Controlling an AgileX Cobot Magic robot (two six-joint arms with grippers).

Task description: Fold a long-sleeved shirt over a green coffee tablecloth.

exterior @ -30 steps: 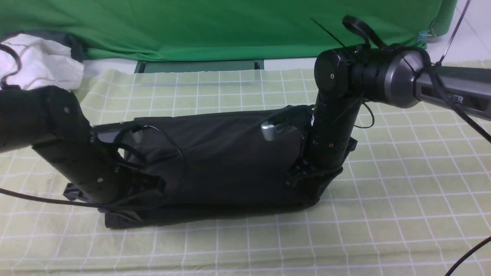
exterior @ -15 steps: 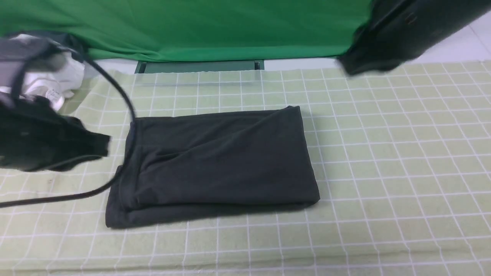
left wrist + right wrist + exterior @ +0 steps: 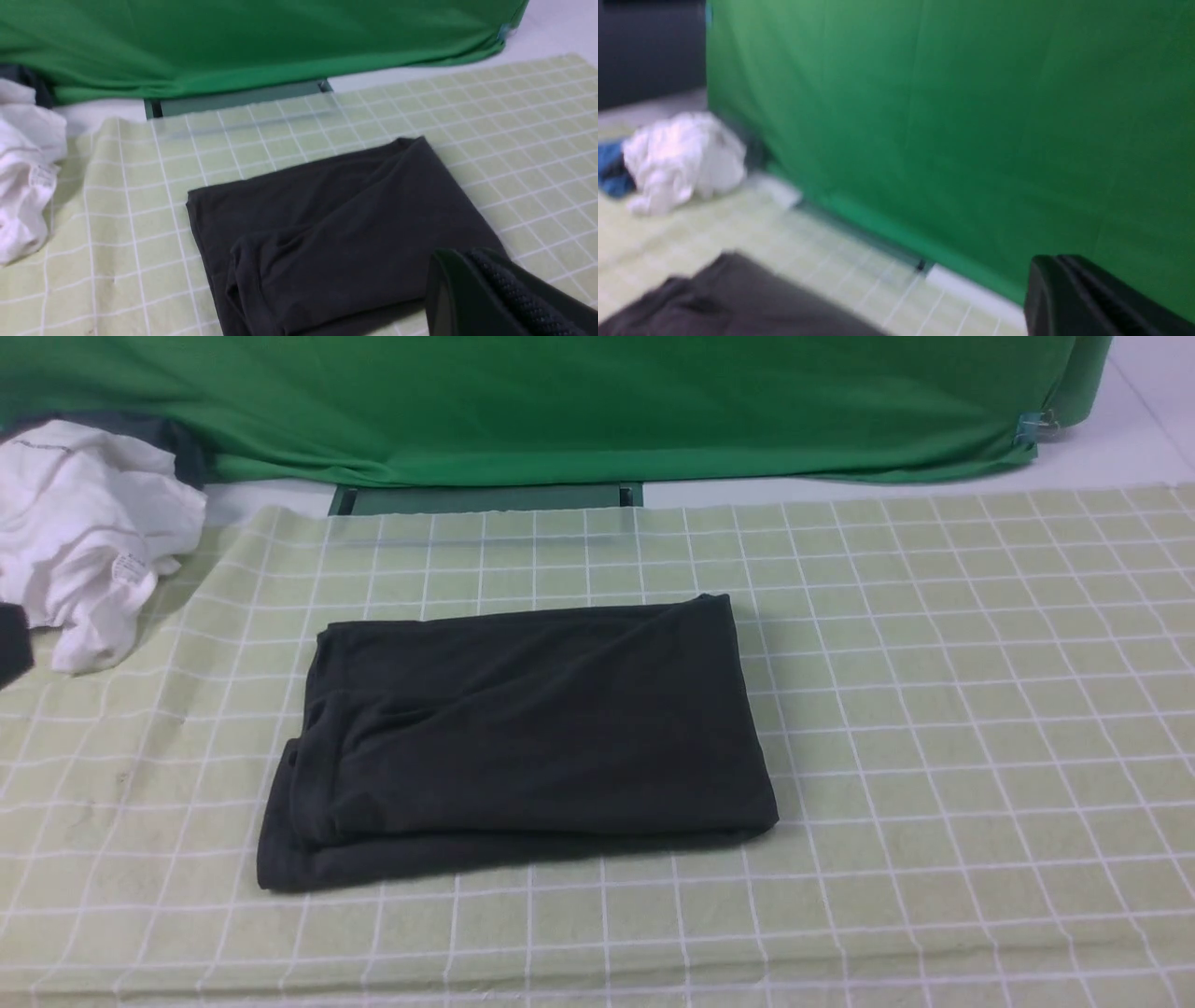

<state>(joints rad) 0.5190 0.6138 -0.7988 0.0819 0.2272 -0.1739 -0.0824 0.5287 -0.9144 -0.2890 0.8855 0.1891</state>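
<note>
The right arm is out of the front view; a bit of the left arm shows at the left edge. The left gripper (image 3: pixel 472 270) and right gripper (image 3: pixel 1057 275) are closed, empty, above the folded long-sleeved shirt (image 3: pixel 523 737) on the green coffee tablecloth (image 3: pixel 934 709).

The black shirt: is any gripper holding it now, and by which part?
Nothing is held. The long-sleeved shirt lies folded on the green coffee tablecloth; both grippers are shut, clear of it.

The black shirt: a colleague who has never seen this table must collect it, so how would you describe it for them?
Find the wide pale yellow-green checked tablecloth in front of the plain green backdrop. Near its middle lies the long-sleeved shirt, folded into a flat dark rectangle. Another garment in sight is a crumpled white one at the far left edge; the shirt is black, neatly folded and nothing touches it.
</note>
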